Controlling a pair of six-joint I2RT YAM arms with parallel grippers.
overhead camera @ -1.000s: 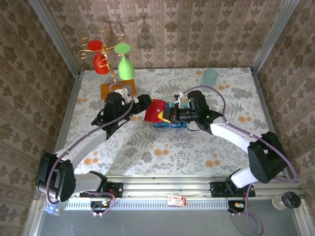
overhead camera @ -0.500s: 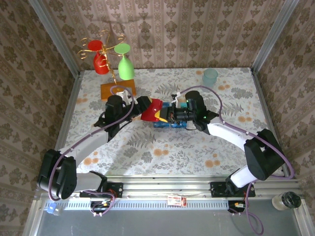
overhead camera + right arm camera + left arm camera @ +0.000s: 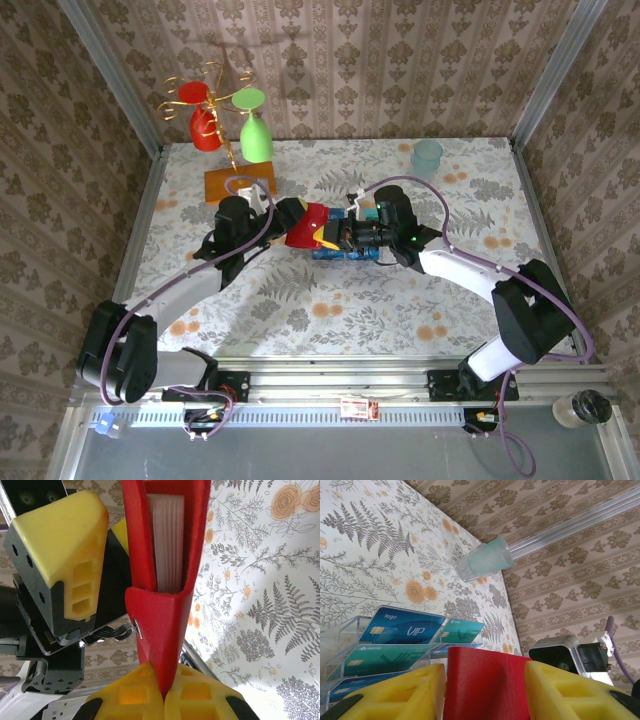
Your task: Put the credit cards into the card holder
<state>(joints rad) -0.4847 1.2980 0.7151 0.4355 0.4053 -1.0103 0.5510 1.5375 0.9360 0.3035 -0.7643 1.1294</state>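
Note:
The red card holder (image 3: pixel 305 225) hangs above the table's middle between both grippers. My right gripper (image 3: pixel 164 696) is shut on one flap of the card holder (image 3: pixel 165 615), which gapes open and shows pale pockets inside. My left gripper (image 3: pixel 485 695) has its yellow fingers (image 3: pixel 390 695) against both side edges of the card holder (image 3: pixel 485 675). Blue and teal credit cards (image 3: pixel 402 627) stand in a clear tiered rack (image 3: pixel 340 635) just beyond. From above, the left gripper (image 3: pixel 290 215) and the right gripper (image 3: pixel 337 236) meet over that rack (image 3: pixel 345 252).
A pale teal cup (image 3: pixel 427 155) stands at the back right; it also shows in the left wrist view (image 3: pixel 485 565). At the back left, a gold stand (image 3: pixel 222 110) carries a red and a green glass on an orange base (image 3: pixel 240 182). Patterned walls close three sides.
My left gripper stayed at the card holder and its fingers closed in on it. The right arm shifted slightly left, still holding the flap.

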